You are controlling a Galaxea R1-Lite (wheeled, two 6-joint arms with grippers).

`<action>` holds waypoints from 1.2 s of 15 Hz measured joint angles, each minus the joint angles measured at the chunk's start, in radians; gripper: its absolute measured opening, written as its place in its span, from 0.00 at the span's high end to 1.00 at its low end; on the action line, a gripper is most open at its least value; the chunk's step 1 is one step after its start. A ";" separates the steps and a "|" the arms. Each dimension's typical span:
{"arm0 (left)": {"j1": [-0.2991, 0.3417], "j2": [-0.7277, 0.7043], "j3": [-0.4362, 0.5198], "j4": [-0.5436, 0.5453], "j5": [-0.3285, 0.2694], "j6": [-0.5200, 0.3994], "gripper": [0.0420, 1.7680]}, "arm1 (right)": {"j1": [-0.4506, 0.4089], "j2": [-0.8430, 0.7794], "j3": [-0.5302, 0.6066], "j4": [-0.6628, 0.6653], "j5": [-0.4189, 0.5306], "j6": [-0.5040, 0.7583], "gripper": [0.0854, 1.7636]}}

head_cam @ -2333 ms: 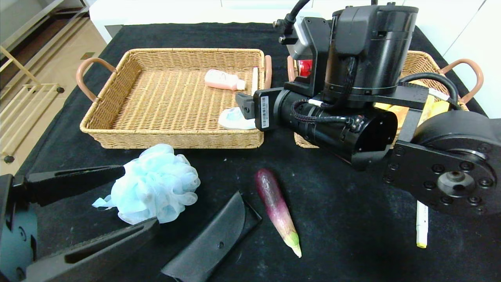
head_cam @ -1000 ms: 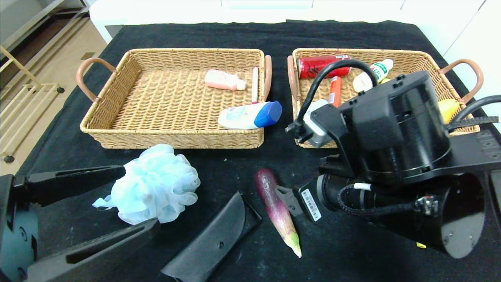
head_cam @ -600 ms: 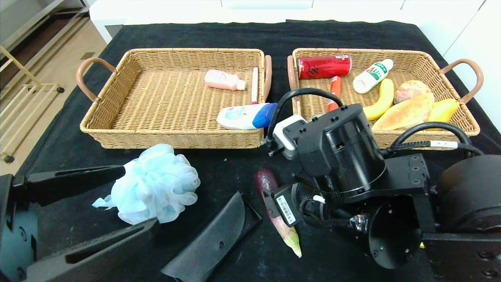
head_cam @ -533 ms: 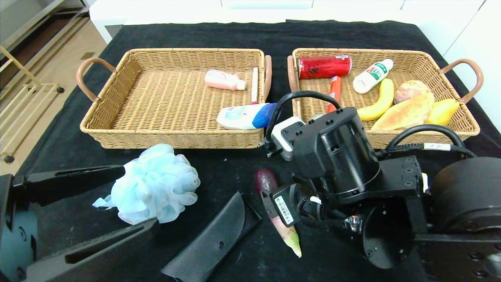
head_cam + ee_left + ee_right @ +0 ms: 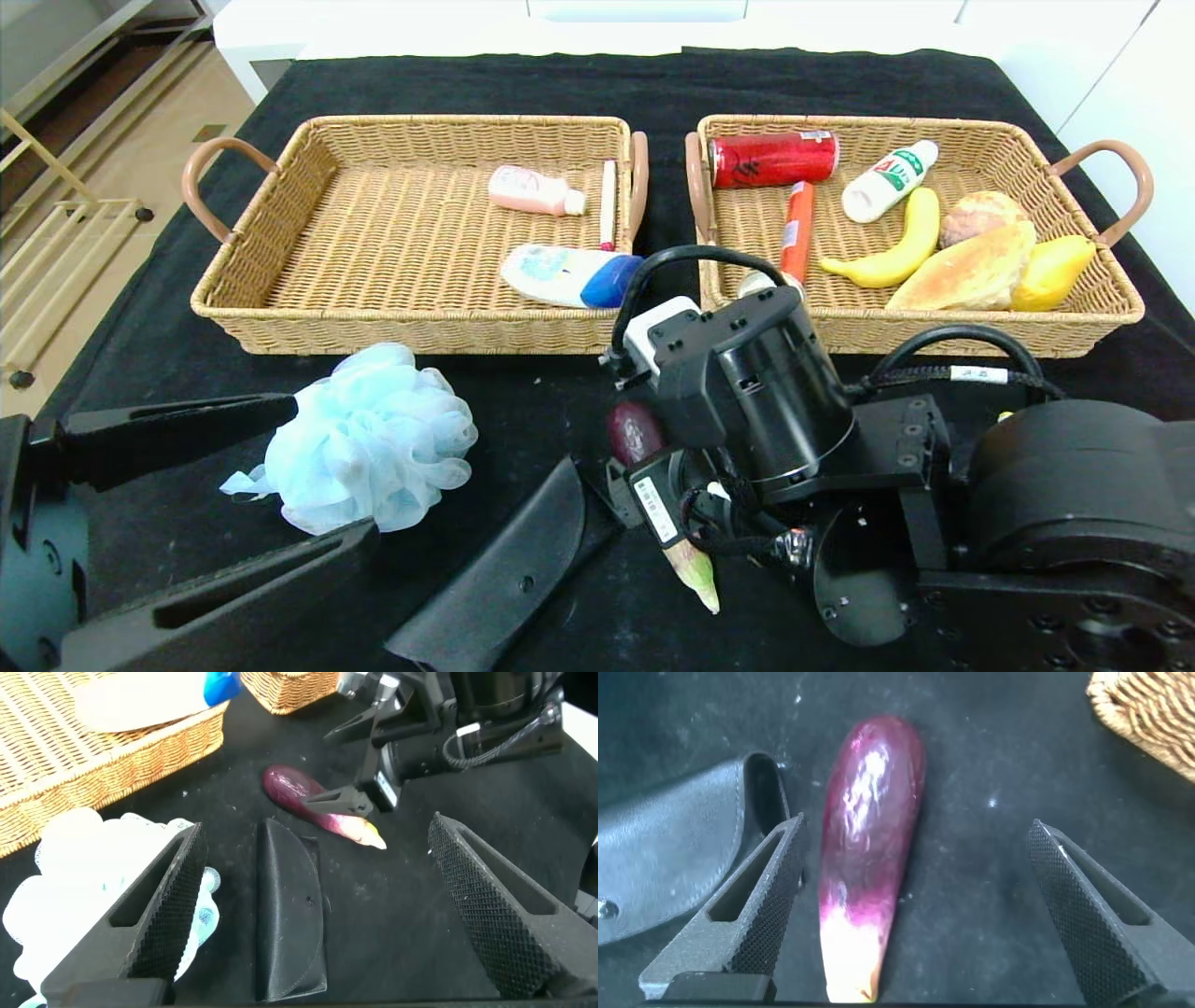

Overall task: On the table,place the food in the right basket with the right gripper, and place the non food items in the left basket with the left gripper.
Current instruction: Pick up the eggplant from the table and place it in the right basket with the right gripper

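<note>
On the black table [image 5: 560, 84] lies the purple eggplant [image 5: 635, 434] [image 5: 868, 849] near the front middle. My right gripper [image 5: 915, 826] is open and down around it, one finger on each side, not touching. The orange sausage stick [image 5: 795, 233] lies in the right basket [image 5: 934, 327]. My left gripper [image 5: 334, 467] [image 5: 316, 826] is open at the front left, low over the black glasses case [image 5: 504, 569] [image 5: 291, 915], with the pale blue pouf [image 5: 369, 439] by one finger. The white bottle with blue cap [image 5: 560, 275] lies in the left basket [image 5: 411, 331].
The right basket also holds a red can [image 5: 770, 159], a white bottle [image 5: 887, 182], a banana [image 5: 887, 257], bread [image 5: 966, 271] and a yellow fruit [image 5: 1050, 271]. A pink bottle [image 5: 532, 191] lies in the left basket. The glasses case lies close beside the eggplant.
My right arm has swung from above the right basket down to the eggplant, jaws open throughout. The blue-capped bottle shifted slightly in the left basket. The left arm has not moved.
</note>
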 joint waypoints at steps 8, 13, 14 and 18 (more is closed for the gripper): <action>0.000 -0.001 0.000 0.000 0.000 0.000 0.03 | 0.000 0.039 -0.003 -0.020 -0.001 0.000 0.03; 0.000 -0.005 -0.001 0.000 0.000 0.000 0.03 | 0.000 0.063 -0.003 -0.038 -0.003 0.000 0.03; 0.000 -0.006 -0.001 0.000 0.000 0.000 0.03 | 0.000 0.067 -0.003 -0.038 -0.003 0.000 0.03; 0.000 -0.009 -0.001 0.000 0.000 0.005 0.03 | -0.003 0.074 -0.003 -0.041 -0.004 0.000 0.03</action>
